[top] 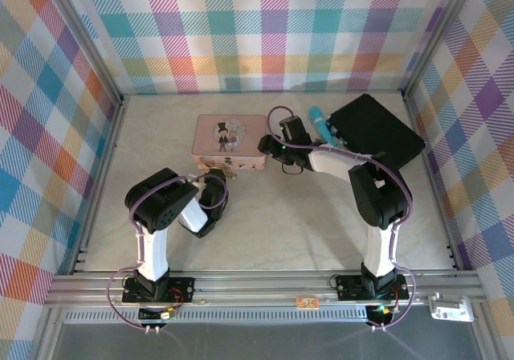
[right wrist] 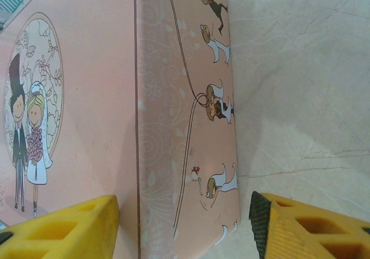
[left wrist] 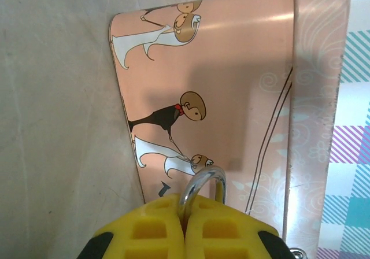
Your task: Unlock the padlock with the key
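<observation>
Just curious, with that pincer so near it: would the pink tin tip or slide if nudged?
Probably slide, not tip: the pink tin lies flat and low on the table. Its glossy sides look slippery, so the open right pincer may slip.

Bright, even light falls from above across the table (top: 281, 215) — shadows under the arms are soft and faint, and the frame posts lean outward at the picture's edges. In the left wrist view a dim, blurred shadow lies on the pink tin (left wrist: 231, 68), with a pale sheen beyond it; the padlock (left wrist: 203, 184) glints. The yellow fingers (left wrist: 150, 233) nearest each wrist lens look slightly soft.
</observation>
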